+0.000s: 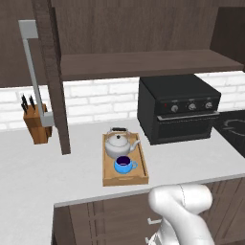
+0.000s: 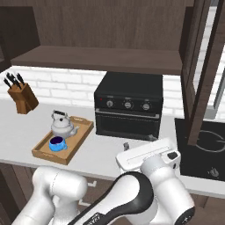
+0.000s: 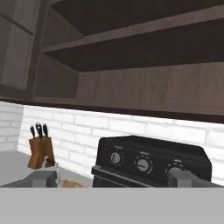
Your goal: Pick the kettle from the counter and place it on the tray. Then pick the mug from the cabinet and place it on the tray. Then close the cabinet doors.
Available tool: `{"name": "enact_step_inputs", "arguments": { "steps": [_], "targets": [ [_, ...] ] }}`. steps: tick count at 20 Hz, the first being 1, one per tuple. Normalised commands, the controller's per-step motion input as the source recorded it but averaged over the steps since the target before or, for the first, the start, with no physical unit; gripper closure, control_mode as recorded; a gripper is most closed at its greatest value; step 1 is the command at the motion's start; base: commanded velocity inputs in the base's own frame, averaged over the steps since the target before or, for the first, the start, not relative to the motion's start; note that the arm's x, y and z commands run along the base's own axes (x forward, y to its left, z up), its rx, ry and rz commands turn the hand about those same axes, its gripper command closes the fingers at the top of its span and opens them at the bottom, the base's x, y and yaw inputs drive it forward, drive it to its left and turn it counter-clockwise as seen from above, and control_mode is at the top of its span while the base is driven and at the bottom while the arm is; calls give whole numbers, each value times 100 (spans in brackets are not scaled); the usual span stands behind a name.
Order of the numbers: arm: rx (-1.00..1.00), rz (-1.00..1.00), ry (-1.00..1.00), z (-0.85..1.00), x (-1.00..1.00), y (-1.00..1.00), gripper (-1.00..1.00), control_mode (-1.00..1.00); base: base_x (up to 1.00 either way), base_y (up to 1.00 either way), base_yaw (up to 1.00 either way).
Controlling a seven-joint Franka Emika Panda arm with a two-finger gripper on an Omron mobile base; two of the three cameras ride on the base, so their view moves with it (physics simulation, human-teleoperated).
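Here's the tray (image 1: 125,179) sitting on the counter (image 1: 48,162) close to its front edge, just left of the black oven (image 1: 179,107). On the tray stands the kettle (image 1: 119,143) at the far end, spout pointing toward the oven, and the blue mug (image 1: 124,165) sits right in front of it at the near end, close beside the kettle. Both are upright. Over at the back left of the counter, against the brick wall, there's the knife block (image 1: 37,122). Up above, the cabinet (image 2: 96,57) hangs open with its shelf bare; one cabinet door (image 1: 53,76) swings out on the left with its grey bar handle (image 1: 34,72) showing, another door (image 2: 200,74) stands open on the right. The gripper (image 3: 116,179) is raised, facing the oven knobs and the open cabinet, its fingers (image 3: 43,178) spread wide with nothing between them.
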Motion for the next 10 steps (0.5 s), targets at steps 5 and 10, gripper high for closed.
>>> {"name": "enact_step_inputs", "arguments": {
  "steps": [5, 10],
  "targets": [
    [7, -4, -12, 4, -12, -39, -100, -100, 0, 0, 0],
    [10, -4, -5, 18, 17, -56, -100, -100, 0, 0, 0]
  ]
}}
